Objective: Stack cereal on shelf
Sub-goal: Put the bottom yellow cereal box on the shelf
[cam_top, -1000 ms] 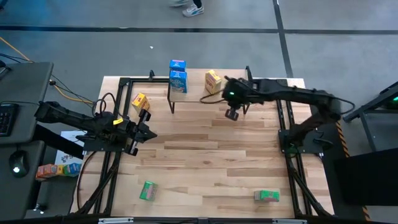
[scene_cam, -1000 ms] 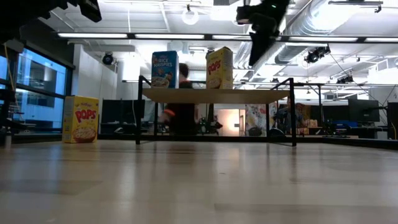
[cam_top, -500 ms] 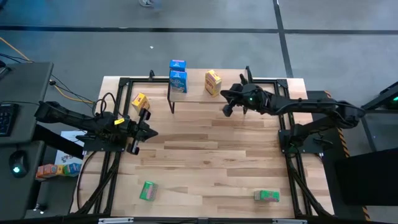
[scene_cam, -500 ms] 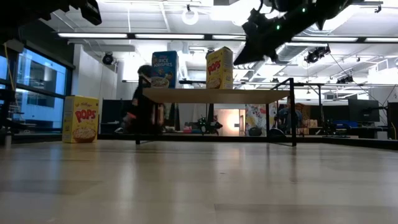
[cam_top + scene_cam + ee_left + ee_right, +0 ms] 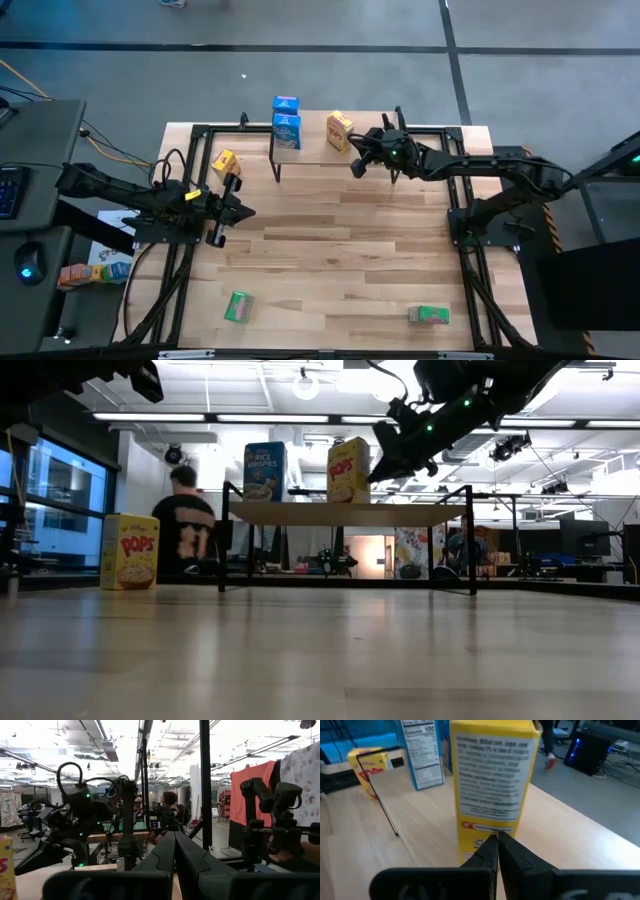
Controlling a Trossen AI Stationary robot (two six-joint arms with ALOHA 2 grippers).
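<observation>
Butcher-block table (image 5: 330,250), open workshop hall behind, one person (image 5: 187,530) seated there. We count two yellow, two blue, two green boxes. Right gripper (image 5: 355,166) pressed together, just beside the yellow box (image 5: 340,130) on the shelf (image 5: 310,152); left gripper (image 5: 238,212) pressed together, far off

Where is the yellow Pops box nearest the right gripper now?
In the high view, the yellow Pops box stands upright on the shelf, right of the blue boxes, beside the right gripper.
</observation>
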